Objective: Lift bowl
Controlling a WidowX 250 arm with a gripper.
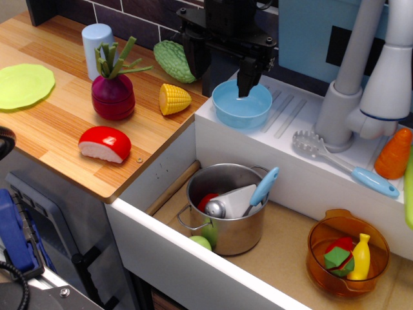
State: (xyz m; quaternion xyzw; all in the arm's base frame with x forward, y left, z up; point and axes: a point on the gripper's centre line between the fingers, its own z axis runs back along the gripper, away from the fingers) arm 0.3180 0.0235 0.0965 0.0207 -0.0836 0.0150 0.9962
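Observation:
The light blue bowl stands upright on the left corner of the white drainboard behind the sink. My black gripper hangs over the bowl's far left rim. Its jaws are apart. The right finger reaches down inside the bowl near its back rim. The left finger hangs outside the bowl to its left. The bowl looks empty and rests on the drainboard.
A steel pot with toy food and a blue-handled tool sits in the sink. An orange see-through bowl stands to its right. A blue-handled spoon, the grey faucet, corn, a beet and a green vegetable are nearby.

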